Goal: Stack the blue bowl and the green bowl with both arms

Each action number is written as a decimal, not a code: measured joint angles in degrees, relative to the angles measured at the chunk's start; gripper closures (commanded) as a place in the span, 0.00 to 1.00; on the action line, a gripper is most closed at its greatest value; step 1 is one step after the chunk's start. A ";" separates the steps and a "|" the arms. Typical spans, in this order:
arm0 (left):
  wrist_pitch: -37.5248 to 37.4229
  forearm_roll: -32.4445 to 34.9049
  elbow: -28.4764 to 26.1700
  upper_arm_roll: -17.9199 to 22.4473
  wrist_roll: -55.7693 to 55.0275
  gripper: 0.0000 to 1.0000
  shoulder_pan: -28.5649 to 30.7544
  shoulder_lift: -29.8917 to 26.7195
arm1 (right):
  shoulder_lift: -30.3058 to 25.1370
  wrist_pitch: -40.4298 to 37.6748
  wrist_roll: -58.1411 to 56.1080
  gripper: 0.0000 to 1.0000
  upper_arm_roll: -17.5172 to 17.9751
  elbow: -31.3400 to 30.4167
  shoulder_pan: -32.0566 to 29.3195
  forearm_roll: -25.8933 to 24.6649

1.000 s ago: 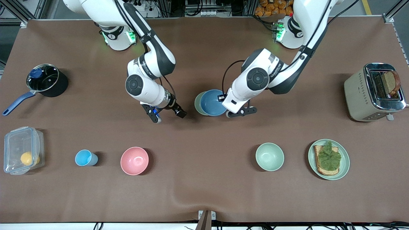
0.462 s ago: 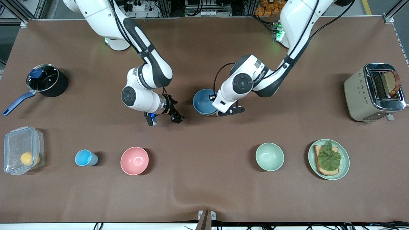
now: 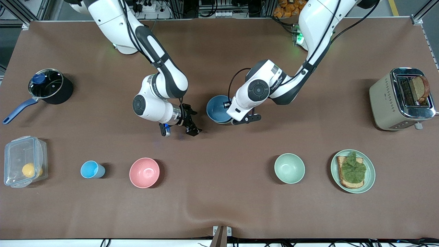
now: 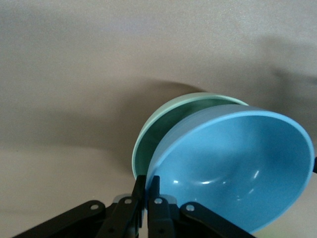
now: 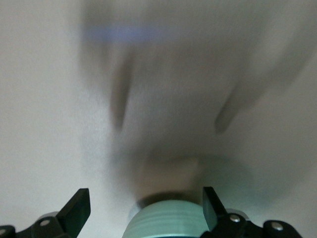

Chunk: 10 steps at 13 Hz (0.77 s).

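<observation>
The left gripper was pinched on the rim of the blue bowl, its fingers pressed together on that rim. The green bowl sat under the blue one, showing only as a crescent in the left wrist view and hidden in the front view. The right gripper hung spread just beside both, its wrist view blurred. No writing was legible.
</observation>
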 measured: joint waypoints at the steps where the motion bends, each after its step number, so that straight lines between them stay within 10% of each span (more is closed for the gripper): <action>1: 0.00 0.00 -0.01 -0.01 0.00 1.00 -0.18 0.06 | 0.47 0.32 0.01 0.00 0.02 0.28 0.58 0.32; 7: 0.19 0.00 -0.01 0.01 -1.86 1.00 -0.63 1.60 | 3.50 4.83 0.05 0.00 0.11 0.56 4.15 1.33; 10: 0.19 0.00 0.02 0.06 -1.94 0.79 -0.63 1.60 | 3.86 4.96 0.01 0.00 0.11 0.82 4.33 2.80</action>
